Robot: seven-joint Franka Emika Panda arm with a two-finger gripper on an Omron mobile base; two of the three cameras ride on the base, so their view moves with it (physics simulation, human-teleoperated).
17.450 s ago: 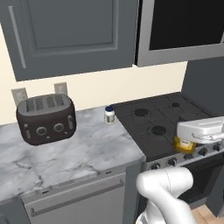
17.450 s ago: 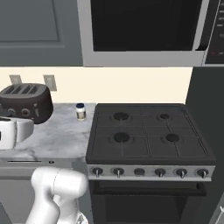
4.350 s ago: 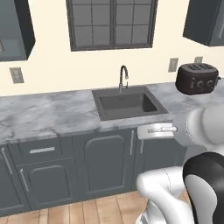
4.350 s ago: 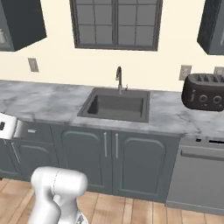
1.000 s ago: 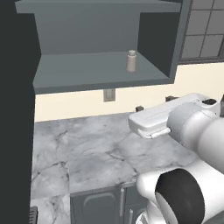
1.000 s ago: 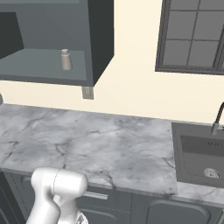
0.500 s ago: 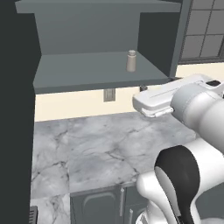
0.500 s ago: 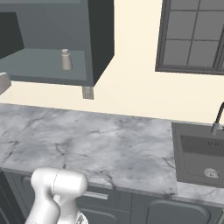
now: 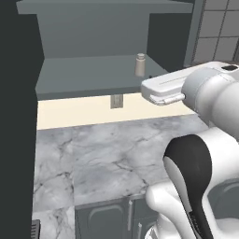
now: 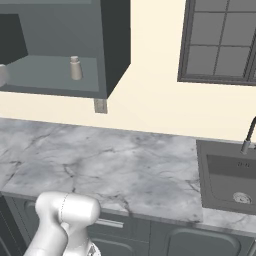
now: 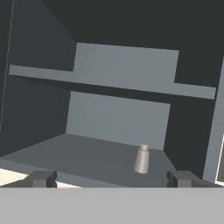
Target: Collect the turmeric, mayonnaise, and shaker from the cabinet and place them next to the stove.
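Here's the open dark slate-grey wall cabinet (image 9: 93,70) with its flat grey shelf, dead ahead of the pincer (image 11: 111,179) and a touch above it. The pincer's two dark tips are spread wide apart, nothing between them. Ahead and slightly right stands the tiny pale grey-beige shaker (image 11: 141,159), upright, near the shelf's right wall. Looks like the reach for it: next, push in, centre on it, close.

Glossy white rounded arm (image 9: 205,140) of smooth bulbous moulded segments, broad black curved joint band at the elbow, flat white oblong link with a thin dark seam, two small dark grey blocky fingertips (image 11: 43,178)
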